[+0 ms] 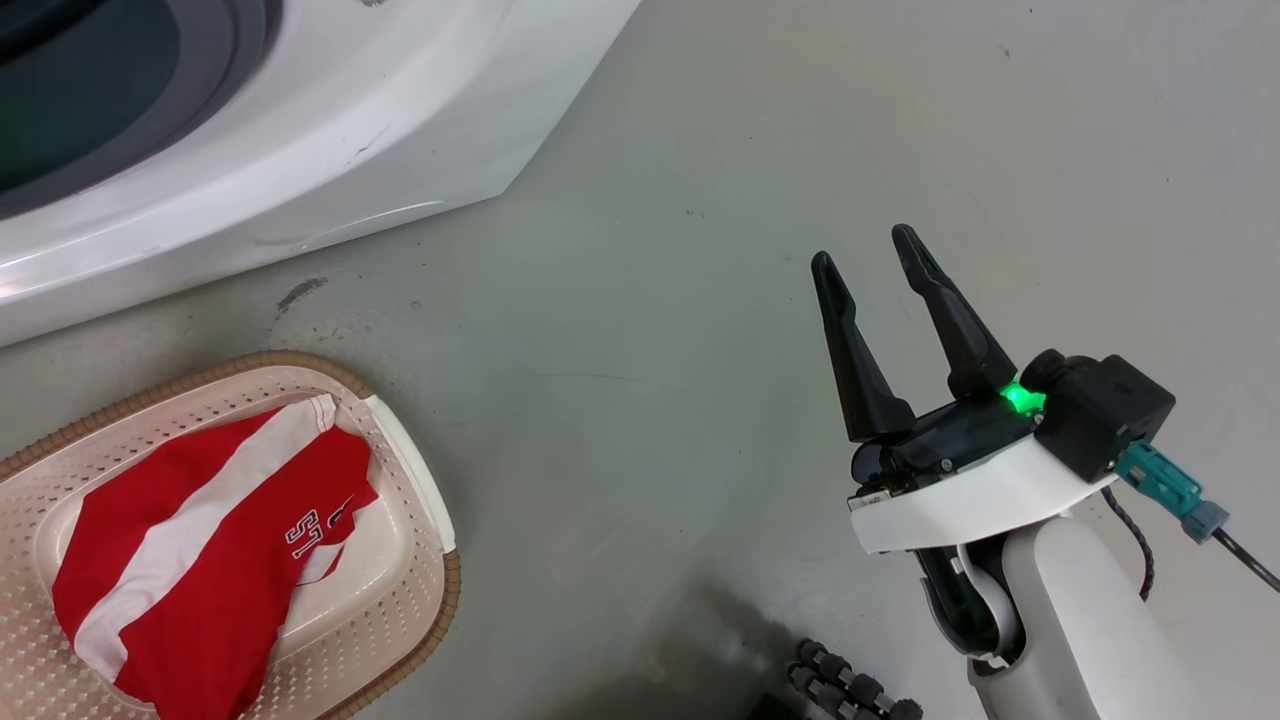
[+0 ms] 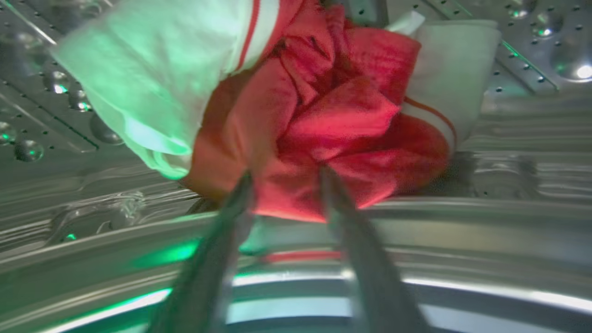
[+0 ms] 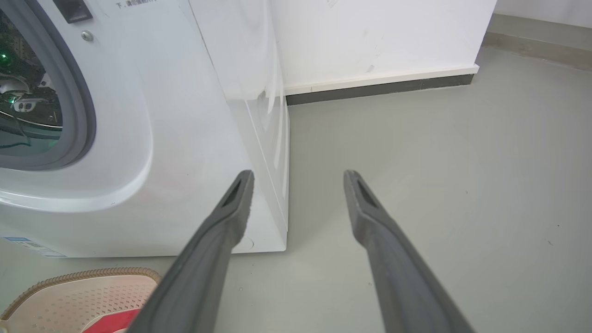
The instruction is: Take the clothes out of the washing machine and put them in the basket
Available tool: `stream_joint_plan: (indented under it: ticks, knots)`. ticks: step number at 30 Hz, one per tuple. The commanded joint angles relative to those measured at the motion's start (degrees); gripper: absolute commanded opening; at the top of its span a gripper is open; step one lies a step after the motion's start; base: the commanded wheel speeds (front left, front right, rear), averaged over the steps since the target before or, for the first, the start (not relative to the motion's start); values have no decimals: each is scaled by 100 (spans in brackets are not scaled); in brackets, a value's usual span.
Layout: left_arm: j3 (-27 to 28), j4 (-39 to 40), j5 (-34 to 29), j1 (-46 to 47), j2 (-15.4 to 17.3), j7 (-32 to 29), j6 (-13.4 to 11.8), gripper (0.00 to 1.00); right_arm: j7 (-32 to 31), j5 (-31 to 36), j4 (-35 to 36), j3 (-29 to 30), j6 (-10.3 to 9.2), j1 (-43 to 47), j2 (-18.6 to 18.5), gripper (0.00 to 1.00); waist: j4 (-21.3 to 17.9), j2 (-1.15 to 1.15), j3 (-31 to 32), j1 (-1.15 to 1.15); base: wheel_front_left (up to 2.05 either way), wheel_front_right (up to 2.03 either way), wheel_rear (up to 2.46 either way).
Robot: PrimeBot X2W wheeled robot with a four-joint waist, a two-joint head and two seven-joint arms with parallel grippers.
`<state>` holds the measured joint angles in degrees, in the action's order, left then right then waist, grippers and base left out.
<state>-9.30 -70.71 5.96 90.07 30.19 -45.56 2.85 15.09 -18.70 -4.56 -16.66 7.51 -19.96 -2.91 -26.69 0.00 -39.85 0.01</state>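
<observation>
Lying in one basket (image 1: 405, 600), one red garment (image 1: 200, 570), second garment (image 2: 333, 125) inside drum (image 2: 60, 120)

We note bright, even light on the floor (image 1: 700, 150). Inside the drum (image 2: 532, 55), a green glow tints the clothes (image 2: 333, 120); the left gripper (image 2: 286, 175) appears blurred, unfocused.

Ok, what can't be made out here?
Left wrist view: whether the left gripper holds the crumpled red garment; blur and cloth hide its tips.
Head view: the cream perforated basket, cut by left and bottom edges; red numbered jersey covers its floor.
Right wrist view: the white washing machine's drum, cut by the left edge.
</observation>
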Motion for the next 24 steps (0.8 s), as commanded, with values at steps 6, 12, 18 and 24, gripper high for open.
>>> stream_joint_plan:
  ticks: [6, 12, 18, 24]
  knots:
    - [-80, 396, -16, -345, -15, 602, -93, 0, 11, 10, -42, 19, -4, -72, 4, 100, 72, 0, 109, -1, 0, 0, 0]
    - [-6, 857, 142, -988, -182, 1867, -278, 0, 11, 172, -113, 137, -4, -68, 4, 100, 264, 0, 400, -1, 0, 0, 0]
    - [101, 1038, 349, -1826, -410, 3287, -348, 0, 11, 319, -225, 257, -4, 40, 3, 100, 492, 0, 882, -1, 0, 0, 0]
    - [166, 938, 553, -2468, -610, 4407, -194, 0, 11, 505, -362, 405, -4, 250, 1, 100, 716, 0, 1448, -1, 0, 0, 0]
